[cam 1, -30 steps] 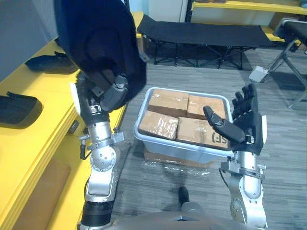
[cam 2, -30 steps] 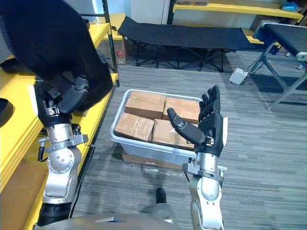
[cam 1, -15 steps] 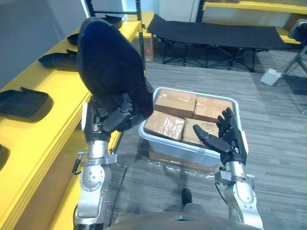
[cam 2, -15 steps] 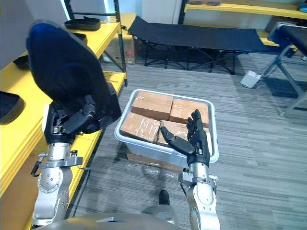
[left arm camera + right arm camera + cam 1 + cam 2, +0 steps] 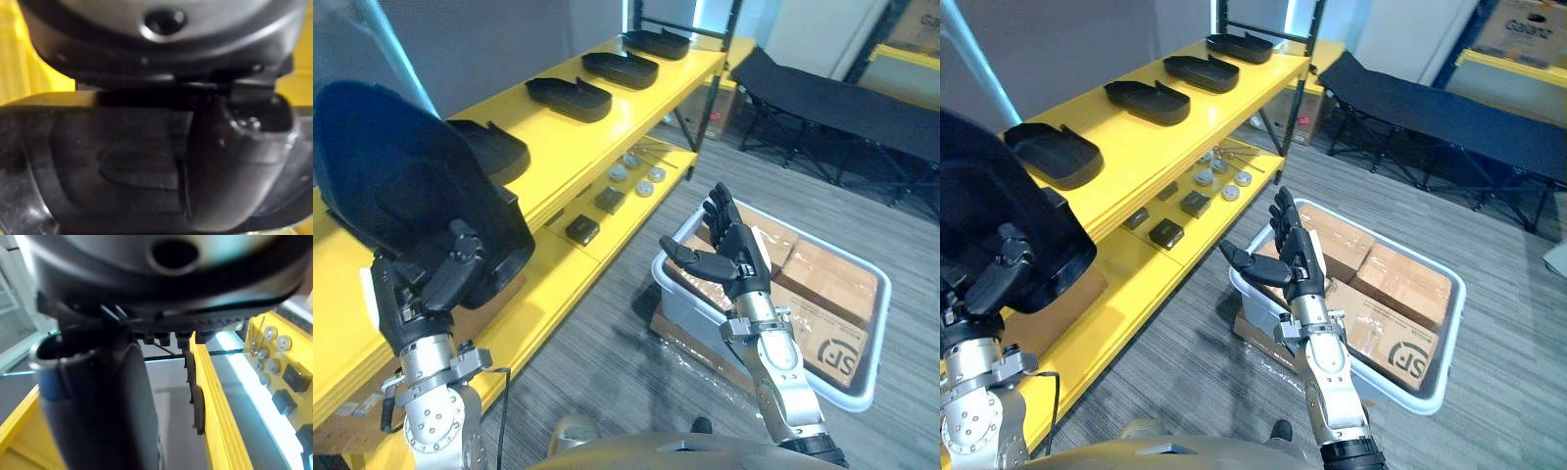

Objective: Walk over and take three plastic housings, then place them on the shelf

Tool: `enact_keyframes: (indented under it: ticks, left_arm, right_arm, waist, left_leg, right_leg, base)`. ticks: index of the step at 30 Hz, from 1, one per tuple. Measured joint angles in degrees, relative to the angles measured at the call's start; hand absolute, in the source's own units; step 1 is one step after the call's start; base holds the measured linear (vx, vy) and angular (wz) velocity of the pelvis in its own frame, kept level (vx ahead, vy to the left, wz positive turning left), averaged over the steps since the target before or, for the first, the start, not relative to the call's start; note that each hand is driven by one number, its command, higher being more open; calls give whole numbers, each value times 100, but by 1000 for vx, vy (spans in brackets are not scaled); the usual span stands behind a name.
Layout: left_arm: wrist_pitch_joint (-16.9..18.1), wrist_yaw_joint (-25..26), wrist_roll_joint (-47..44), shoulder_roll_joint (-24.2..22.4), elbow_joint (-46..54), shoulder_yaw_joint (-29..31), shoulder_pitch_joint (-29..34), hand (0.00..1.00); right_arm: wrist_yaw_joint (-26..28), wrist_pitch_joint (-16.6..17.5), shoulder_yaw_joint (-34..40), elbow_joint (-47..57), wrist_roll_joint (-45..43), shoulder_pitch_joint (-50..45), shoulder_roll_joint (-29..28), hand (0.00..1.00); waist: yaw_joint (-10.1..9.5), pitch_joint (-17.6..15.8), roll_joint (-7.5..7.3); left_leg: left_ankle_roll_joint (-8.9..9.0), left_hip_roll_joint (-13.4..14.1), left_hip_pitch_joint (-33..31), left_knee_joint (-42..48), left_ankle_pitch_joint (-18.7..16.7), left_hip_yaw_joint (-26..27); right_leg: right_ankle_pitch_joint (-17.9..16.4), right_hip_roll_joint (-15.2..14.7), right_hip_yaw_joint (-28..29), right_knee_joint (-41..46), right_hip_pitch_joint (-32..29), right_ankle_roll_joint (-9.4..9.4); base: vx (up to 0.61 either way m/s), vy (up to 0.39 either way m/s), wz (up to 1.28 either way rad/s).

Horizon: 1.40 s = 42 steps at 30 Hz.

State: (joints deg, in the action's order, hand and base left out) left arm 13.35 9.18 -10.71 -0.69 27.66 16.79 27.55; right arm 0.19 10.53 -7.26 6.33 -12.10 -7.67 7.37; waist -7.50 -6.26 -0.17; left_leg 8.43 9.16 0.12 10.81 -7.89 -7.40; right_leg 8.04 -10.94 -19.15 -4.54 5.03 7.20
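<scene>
Left eye view: housings (image 5: 569,98) line the shelf (image 5: 641,106), crate (image 5: 683,305) nearby.

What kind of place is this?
Probably a workshop or warehouse storeroom. A long yellow shelf holds a row of black plastic housings, small parts on the tier below; a grey plastic tote of taped cardboard boxes sits on the floor. The left hand grips another housing.

Grey floor (image 5: 1185,362), perhaps carpet; black cot (image 5: 1449,122)
</scene>
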Motion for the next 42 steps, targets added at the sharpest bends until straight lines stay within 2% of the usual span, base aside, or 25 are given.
enact_keyframes:
  ticks: [1,2,3,4,6,10,11,13,15,17,20,24,26,27,28,30,31,32,33,34,35,37,38,40,42]
  left_arm:
    - [-10,-118,-2,1,1,-13,-9,0]
    - [-16,-320,-12,5,1,-22,-45,0]
    - [-16,-443,-14,5,1,-33,-62,0]
    - [-15,-639,-29,1,7,-50,-54,0]
    - [-16,-756,-35,1,7,-41,-26,0]
    - [-14,-1024,-42,8,7,-53,-20,0]
    - [-14,-1224,-44,68,7,-105,-21,0]
    - [-12,-1505,-57,269,7,-226,-85,0]
    - [-12,-1615,-77,537,-6,-443,-276,0]
    - [-6,-1615,-81,631,-6,-636,-508,0]
    - [14,-1435,-85,605,-15,-792,-754,0]
    - [26,-1326,-85,566,-16,-778,-686,0]
    - [30,-1283,-78,546,-25,-763,-613,0]
    - [33,-1283,-69,544,-25,-758,-615,0]
    - [43,-1286,-35,528,-24,-736,-620,0]
    - [44,-1301,-38,520,-23,-600,-617,0]
    - [48,-1301,-36,522,-23,-523,-602,0]
    - [58,-1296,-37,519,-16,-492,-606,0]
    - [99,-1263,-39,497,-24,-436,-690,0]
    - [136,-1236,-40,557,-22,-378,-736,0]
    - [145,-1233,-39,604,-17,-361,-751,0]
    - [153,-1146,-40,629,-14,-285,-762,0]
    - [154,-1025,-54,595,-10,-274,-773,0]
    - [154,-984,-106,609,-10,-258,-860,0]
    - [158,-988,-289,603,-11,-300,-1058,0]
  right_arm:
    - [3,-36,5,0,0,-13,-2,100]
    - [3,-83,56,14,5,-48,-16,100]
    - [0,-126,106,18,14,-64,-28,100]
    - [-16,-187,173,17,67,-81,-36,100]
    - [-6,-199,177,17,253,-88,-61,100]
    - [224,-193,302,35,237,-213,-71,100]
    - [236,-141,402,85,263,-342,-72,100]
    - [232,-29,571,208,272,-547,-71,100]
    - [286,167,765,253,241,-644,-80,100]
    - [367,303,914,255,232,-624,-76,100]
    - [434,515,1005,315,227,-348,-27,100]
    - [435,727,999,396,256,-344,-38,100]
    - [387,808,1005,427,215,-344,-51,100]
    - [360,832,1005,459,216,-343,-73,100]
    - [304,898,1039,550,216,-334,-96,100]
    - [277,952,1055,610,216,-282,-116,100]
    - [250,985,1052,615,217,-331,-154,100]
    - [222,1006,1053,637,216,-375,-186,100]
    - [191,1062,1039,666,218,-379,-207,100]
    - [188,1096,994,666,223,-379,-284,100]
    - [186,1116,974,666,237,-378,-338,100]
    - [197,1144,879,666,284,-304,-419,100]
    - [209,1171,875,676,289,-219,-421,100]
    - [200,1262,928,730,290,-107,-389,100]
    - [165,1350,1058,900,291,-41,-273,100]
  waist:
    - [24,-56,-34]
    - [149,-94,-76]
    - [176,-117,-78]
    - [108,-144,-52]
    - [-12,-170,-21]
    - [53,-222,24]
    - [172,-239,36]
    - [384,-252,28]
    - [494,-301,-2]
    - [480,-356,-10]
    - [485,-698,79]
    - [454,-886,108]
    - [451,-915,53]
    - [453,-933,-7]
    - [451,-933,0]
    - [435,-904,31]
    - [427,-813,-8]
    - [467,-718,17]
    - [468,-701,9]
    - [502,-684,-29]
    - [503,-670,-71]
    - [590,-669,-84]
    - [608,-673,-57]
    - [632,-673,-30]
    - [702,-663,1]
  left_leg:
    - [-127,-58,-108,69,86,32]
    - [-281,-81,-292,201,197,398]
    - [-289,-80,-341,222,264,564]
    - [-188,-91,-348,159,369,649]
    - [-178,-174,-357,-26,478,576]
    - [-217,-263,-368,-140,538,502]
    - [-226,-348,-399,-131,544,347]
    - [-243,-518,-545,-79,564,47]
    - [-188,-655,-659,-20,669,-174]
    - [-182,-663,-762,106,673,-221]
    - [-181,-652,-772,318,663,-218]
    - [-206,-676,-744,421,553,-216]
    - [-205,-665,-767,495,483,-64]
    - [-237,-665,-773,576,478,16]
    - [-467,-663,-927,994,306,225]
    - [-620,-717,-1074,1516,-74,429]
    - [-682,-848,-1048,1646,-305,513]
    - [-657,-893,-1047,1662,-383,549]
    - [-744,-988,-1056,1744,-494,494]
    - [-819,-1067,-980,1690,-528,407]
    - [-902,-1083,-924,1644,-517,329]
    - [-1037,-1157,-659,1525,-546,87]
    - [-1049,-1155,-357,1333,-551,-78]
    - [-1049,-1141,-83,1121,-548,-368]
    - [-1014,-1133,-46,1067,-565,-711]
  right_leg:
    - [-62,-85,-286,1,147,34]
    - [-119,-198,-671,1,308,80]
    - [-131,-240,-843,2,380,95]
    - [-130,-283,-988,2,435,101]
    - [-165,-343,-1036,2,451,158]
    - [-629,-368,-452,413,375,388]
    - [-959,-311,25,691,304,406]
    - [-1459,-193,695,1122,156,350]
    - [-1564,-212,822,1392,78,305]
    - [-1572,-196,724,1394,100,288]
    - [-1675,-176,682,1671,134,128]
    - [-1996,-200,669,1876,211,136]
    - [-2203,-313,630,2032,230,171]
    - [-2240,-347,626,2042,223,170]
    - [-2268,-386,642,2057,239,145]
    - [-2355,-459,709,1991,370,-22]
    - [-2507,-520,714,1923,570,-307]
    - [-2408,-521,808,2215,504,-546]
    - [-2096,-662,1038,3456,-91,-720]
    - [-1489,-690,1369,4429,-636,-737]
    - [-1170,-692,1533,4814,-847,-719]
    - [-1546,-465,1772,5694,-1325,-628]
    - [-1894,-184,1731,5512,-1396,-585]
    - [-2131,225,1712,4649,-1480,-625]
    - [-2092,679,2082,3547,-1586,-562]
  base:
    - [-14,9,134]
    - [-9,12,153]
    - [-12,29,137]
    - [-14,46,79]
    - [-10,49,46]
    - [23,32,43]
    - [57,-3,80]
    - [73,-22,85]
    - [91,-9,63]
    - [67,-3,37]
    - [-43,-17,17]
    - [-113,-22,17]
    - [-121,6,25]
    - [-54,68,27]
    - [-12,122,13]
    - [61,170,1]
    - [139,166,5]
    - [221,180,19]
    - [212,223,36]
    - [216,253,41]
    - [244,229,53]
    - [353,101,65]
    - [395,60,63]
    - [358,-3,70]
    - [288,-88,115]
